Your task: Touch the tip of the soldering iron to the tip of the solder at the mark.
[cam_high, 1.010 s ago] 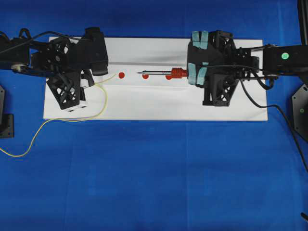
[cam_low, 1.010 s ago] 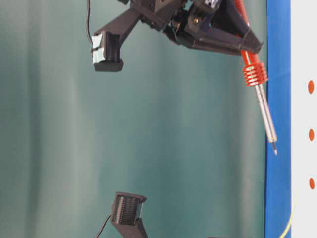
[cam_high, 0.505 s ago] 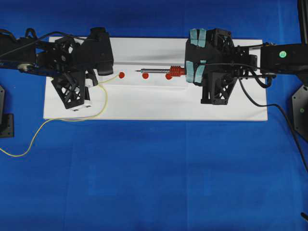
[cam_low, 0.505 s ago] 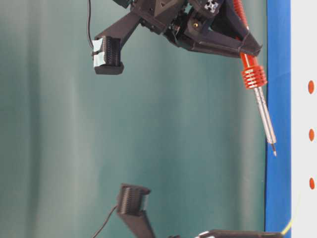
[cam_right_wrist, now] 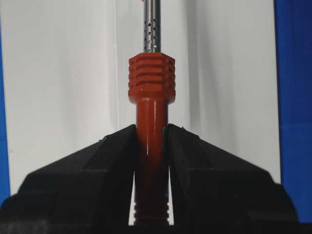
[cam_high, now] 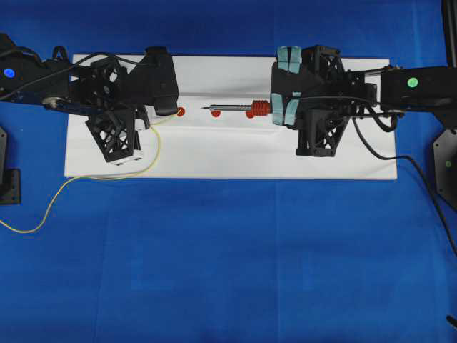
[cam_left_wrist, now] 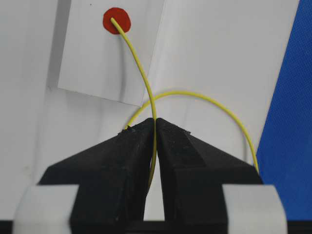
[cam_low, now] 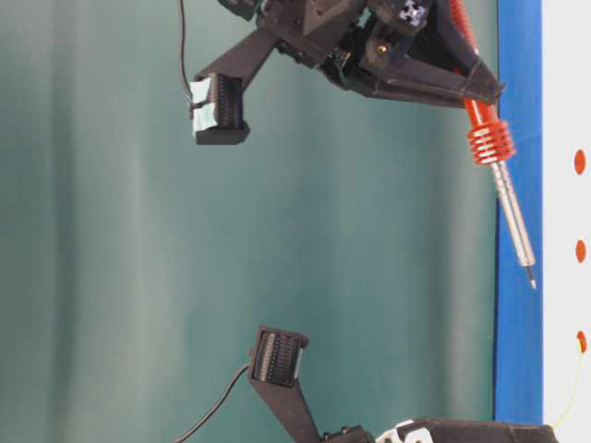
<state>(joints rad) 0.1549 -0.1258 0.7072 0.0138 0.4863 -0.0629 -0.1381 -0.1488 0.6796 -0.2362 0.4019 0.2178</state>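
From overhead, the left gripper (cam_high: 163, 108) is pinching the solder (cam_high: 153, 146), whose free end is lying at the leftmost red mark (cam_high: 181, 111) on the white board (cam_high: 228, 153). The right gripper (cam_high: 280, 107) is clamping the soldering iron (cam_high: 239, 108), which is pointing left with its tip near the middle mark (cam_high: 216, 113), well apart from the solder's end.

At table level, the iron (cam_low: 503, 185) is hanging tilted, its tip just off the board.

In the left wrist view, the jaws are closing tight on the yellow wire (cam_left_wrist: 144, 83), and its cut end is sitting on the red dot (cam_left_wrist: 117, 20).

In the right wrist view, the jaws are squeezing the orange-red handle (cam_right_wrist: 151, 136).

The solder appears placed; the iron's approach is the step in hand. Next, I judge, its tip needs carrying left and down onto that dot.
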